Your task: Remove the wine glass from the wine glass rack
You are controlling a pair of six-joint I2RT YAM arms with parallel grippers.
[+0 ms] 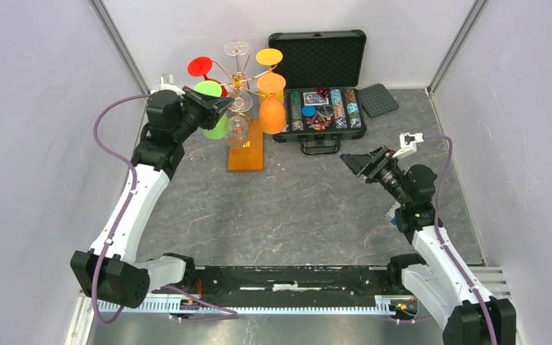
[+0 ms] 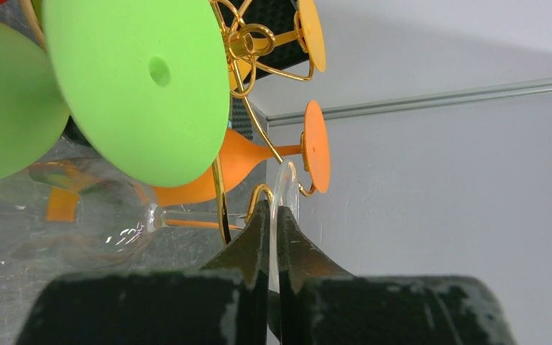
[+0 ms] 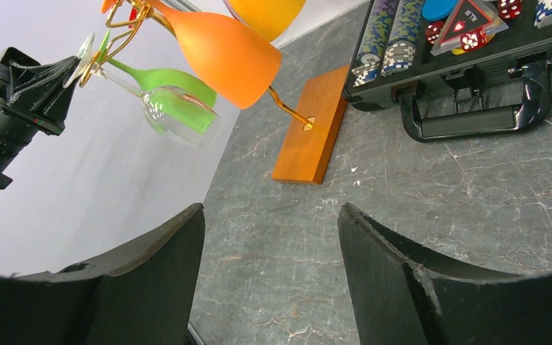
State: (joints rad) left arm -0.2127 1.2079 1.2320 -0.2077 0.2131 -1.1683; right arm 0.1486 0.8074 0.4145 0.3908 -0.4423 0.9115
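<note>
Top view, task thing: the clear wine glass (image 1: pixel 238 128) is hung bowl-down on the near side of the wine glass rack (image 1: pixel 242 80), above the rack's wooden base (image 1: pixel 247 152).
Top view, arms: the left fingers (image 1: pixel 219 106) are set right at the rack. The right fingers (image 1: pixel 359 159) are held well apart from it, over the table (image 1: pixel 295 215).
Left wrist view, grip: the left fingers (image 2: pixel 255 241) are seen clamped together on the thin clear foot (image 2: pixel 286 185) of the wine glass (image 2: pixel 93 223), just beside a curled wire arm.
Left wrist view, progress: the grasp is judged made. The glass is not yet drawn off the rack, so the lifting out is left to do.
Left wrist view, obstacles: a green glass foot (image 2: pixel 136 86) and an orange glass (image 2: pixel 219 169) are crowded close beside the held one.
Right wrist view, fingers: the right fingers (image 3: pixel 151 284) are spread wide, with nothing between them.
Right wrist view, surroundings: a black chip case (image 3: pixel 474 115) is set near the wooden base (image 3: pixel 313 126), on the side away from the grip.
</note>
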